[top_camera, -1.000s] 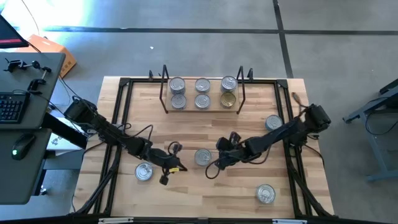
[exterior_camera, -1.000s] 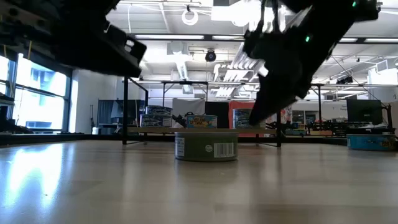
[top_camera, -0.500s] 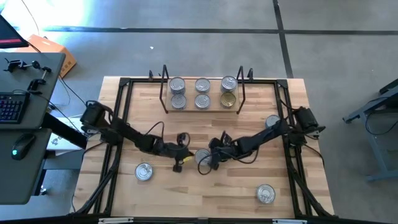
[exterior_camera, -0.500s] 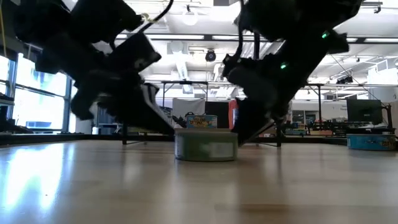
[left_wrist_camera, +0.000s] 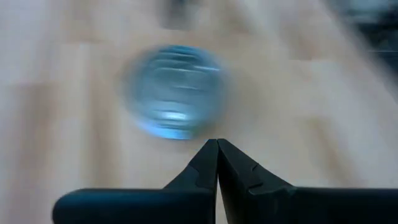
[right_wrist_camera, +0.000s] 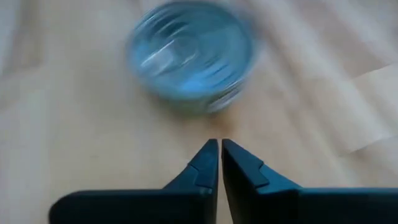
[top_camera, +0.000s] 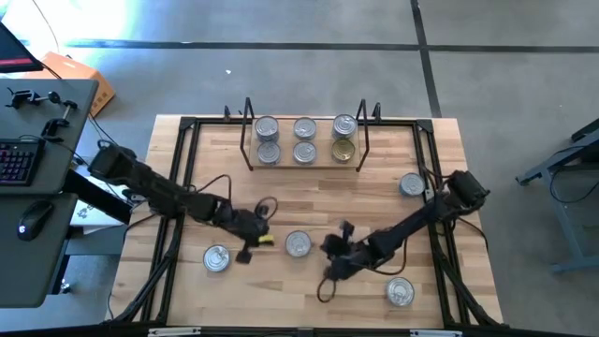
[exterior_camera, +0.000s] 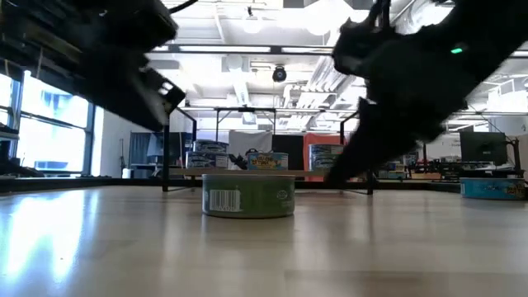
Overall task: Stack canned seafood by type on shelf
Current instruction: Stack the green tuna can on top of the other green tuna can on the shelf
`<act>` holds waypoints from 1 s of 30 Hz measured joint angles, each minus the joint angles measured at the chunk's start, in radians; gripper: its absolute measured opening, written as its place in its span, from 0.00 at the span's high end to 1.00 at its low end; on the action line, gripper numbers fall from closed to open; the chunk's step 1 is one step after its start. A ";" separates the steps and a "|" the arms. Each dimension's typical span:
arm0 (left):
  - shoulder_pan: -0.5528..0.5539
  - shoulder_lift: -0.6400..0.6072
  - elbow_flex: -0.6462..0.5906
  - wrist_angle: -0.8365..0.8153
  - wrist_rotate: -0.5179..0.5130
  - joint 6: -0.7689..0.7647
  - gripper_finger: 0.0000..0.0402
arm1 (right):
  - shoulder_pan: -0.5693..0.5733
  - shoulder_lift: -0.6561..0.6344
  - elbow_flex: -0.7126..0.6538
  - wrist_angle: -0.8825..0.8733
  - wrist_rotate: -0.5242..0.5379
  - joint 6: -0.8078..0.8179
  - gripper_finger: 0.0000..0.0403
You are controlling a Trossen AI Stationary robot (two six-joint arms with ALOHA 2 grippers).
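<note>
Seen from above: 2 dark jointed arms low over a pale butcher-block table (top_camera: 281,290), both aimed at 1 squat round tin (top_camera: 298,244) with a ribbed silver lid, lying free on the wood between them. Left gripper (top_camera: 253,238) just beside the tin, tapered black fingers (left_wrist_camera: 205,165) pressed flat together, holding nothing. Right gripper (top_camera: 331,255) near the tin's other side, likewise clenched to a point and empty. At the table's far edge, a small light-wood shelf (top_camera: 305,164) with black wire uprights, carrying 6 tins in 3 pairs, 1 of them gold-topped (top_camera: 343,150). 3 more silver-lidded tins (top_camera: 216,258) scattered loose elsewhere on the boards.
</note>
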 joint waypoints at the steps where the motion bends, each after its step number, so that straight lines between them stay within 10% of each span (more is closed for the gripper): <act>1: -0.014 0.013 0.000 0.009 0.042 -0.018 1.00 | -0.010 0.000 0.000 0.000 0.034 0.009 0.97; 8: -0.045 0.217 -0.002 0.262 -0.015 -0.002 1.00 | -0.162 0.000 0.000 0.047 0.045 -0.052 0.97; 23: 0.171 0.337 -0.001 0.427 -0.101 0.099 1.00 | -0.242 0.001 0.000 0.060 -0.415 -0.128 0.97; 30: 0.186 0.211 0.000 0.351 -0.107 0.146 1.00 | -0.079 0.001 0.000 -0.005 -0.257 0.082 0.97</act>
